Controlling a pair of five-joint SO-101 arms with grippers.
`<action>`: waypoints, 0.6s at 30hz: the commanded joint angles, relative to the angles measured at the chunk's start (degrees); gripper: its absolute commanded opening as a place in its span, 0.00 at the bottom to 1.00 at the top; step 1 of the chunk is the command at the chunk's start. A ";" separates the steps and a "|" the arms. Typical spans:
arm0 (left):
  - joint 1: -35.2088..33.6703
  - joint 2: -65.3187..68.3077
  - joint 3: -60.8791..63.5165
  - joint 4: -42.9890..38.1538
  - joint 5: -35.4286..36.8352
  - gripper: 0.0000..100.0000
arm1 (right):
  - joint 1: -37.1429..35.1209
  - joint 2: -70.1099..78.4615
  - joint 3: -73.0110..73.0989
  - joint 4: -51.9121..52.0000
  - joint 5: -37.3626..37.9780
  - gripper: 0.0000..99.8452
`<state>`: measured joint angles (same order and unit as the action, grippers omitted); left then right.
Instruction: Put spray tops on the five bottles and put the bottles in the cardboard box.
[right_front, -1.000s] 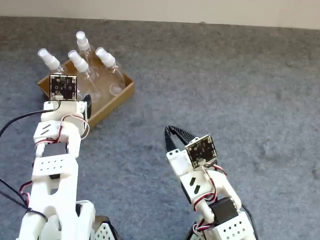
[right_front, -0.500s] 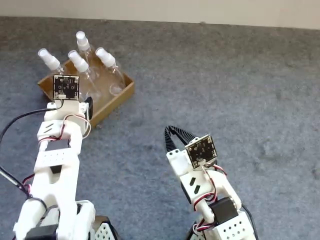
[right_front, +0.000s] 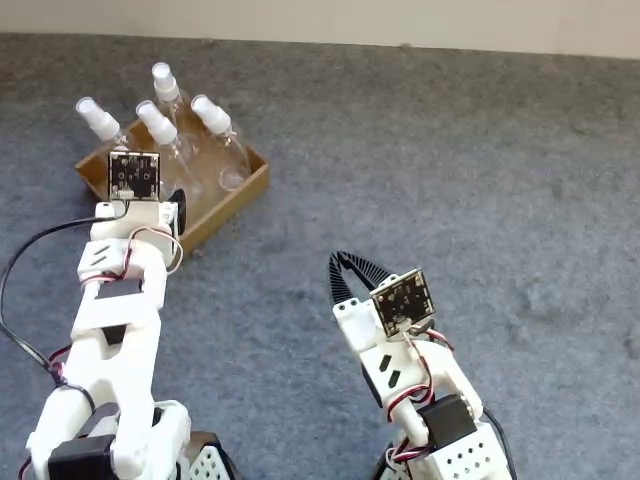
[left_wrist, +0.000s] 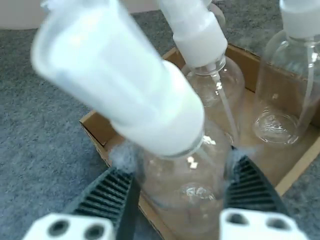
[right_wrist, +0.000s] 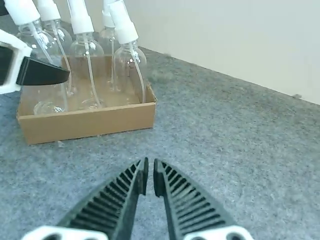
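Left hand (left_wrist: 182, 172) grasps a bottle (left_wrist: 180, 202) in the box (left_wrist: 100, 132) near the far-left corner of the tabletop (right_front: 450, 150); right hand (right_wrist: 150, 177) clenched near the middle.

The left arm (right_front: 115, 330), a bottle (left_wrist: 185, 200) in its claw (left_wrist: 181, 172), has slid slightly rightward at the wrist, and its rear links now lean further toward the box (right_front: 230, 205).
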<state>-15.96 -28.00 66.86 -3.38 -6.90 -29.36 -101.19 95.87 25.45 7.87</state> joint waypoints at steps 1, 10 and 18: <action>-0.75 0.04 1.10 -5.71 0.70 0.11 | 0.75 -0.04 6.02 0.13 0.62 0.02; -0.57 0.13 1.27 -5.71 0.70 0.11 | 0.75 -0.04 6.02 0.13 0.62 0.02; -0.57 0.22 1.36 -5.63 0.79 0.11 | 0.75 -0.04 6.02 0.13 0.62 0.02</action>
<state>-15.96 -27.65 68.35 -7.69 -6.90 -29.36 -101.19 95.87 25.45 7.87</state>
